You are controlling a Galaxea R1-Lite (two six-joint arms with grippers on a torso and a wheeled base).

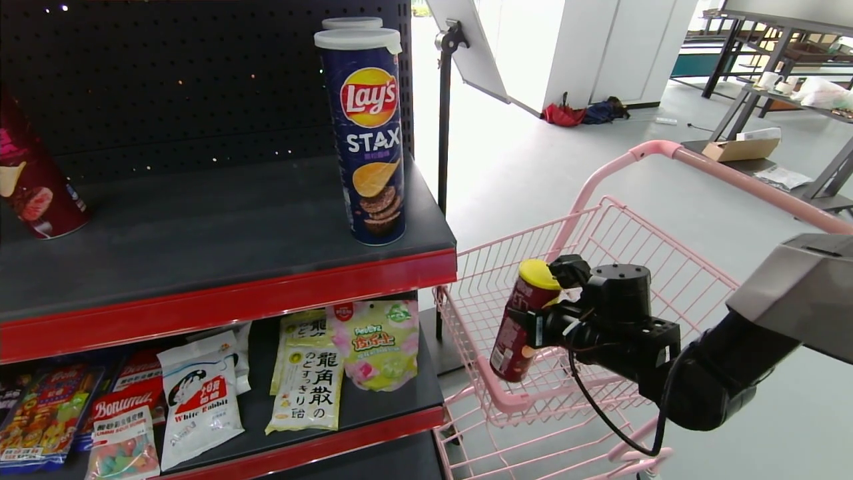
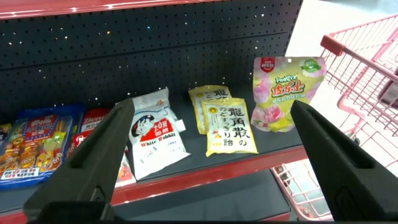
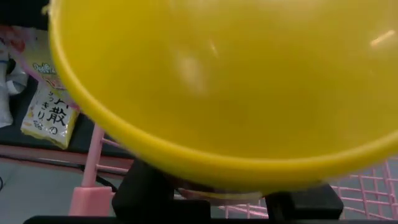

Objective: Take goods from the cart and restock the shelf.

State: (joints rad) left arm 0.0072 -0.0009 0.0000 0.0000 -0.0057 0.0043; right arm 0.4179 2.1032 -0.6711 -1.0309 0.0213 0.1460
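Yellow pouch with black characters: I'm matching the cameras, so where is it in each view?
Head view: yellow pouch on the lower shelf, beside the pink-green pouch.
Left wrist view: on that shelf, mid-picture.
Right wrist view: beyond the rail of the pink cart, at.
Shared landmark: the pink cart.

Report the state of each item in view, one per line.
Red cylindrical chip can with yellow lid: tilted, held at the pink wire cart.
Right hand: shut on the can.
Left hand: open, empty.
Tall blue cylindrical chip can: upright, lid on, on top shelf.
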